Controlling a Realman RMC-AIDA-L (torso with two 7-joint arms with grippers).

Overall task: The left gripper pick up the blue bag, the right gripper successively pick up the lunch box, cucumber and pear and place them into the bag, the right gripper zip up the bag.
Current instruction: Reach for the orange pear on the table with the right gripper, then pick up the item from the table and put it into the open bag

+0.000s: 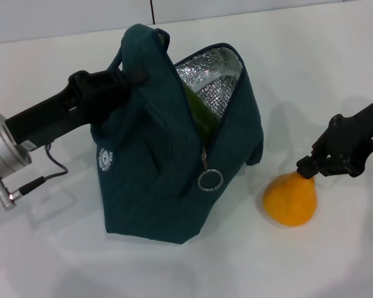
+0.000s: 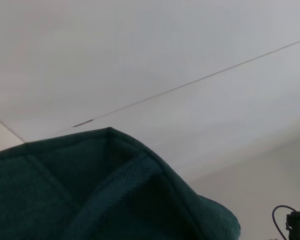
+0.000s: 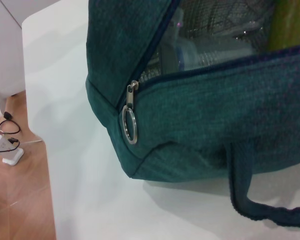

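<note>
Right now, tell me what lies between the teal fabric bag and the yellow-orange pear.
Only bare white table lies between the dark teal fabric bag and the yellow-orange pear, as the head view shows. The right pincer sits at the pear's top.

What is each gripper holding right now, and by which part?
Left gripper holds the blue bag by its top edge near the handle. Right gripper is closing on the pear at its stem end.

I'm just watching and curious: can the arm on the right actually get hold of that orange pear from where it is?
Probably yes. The right gripper is already at the top of the pear, which lies alone on the white table, beside the blue bag. Nothing stands between them.
</note>
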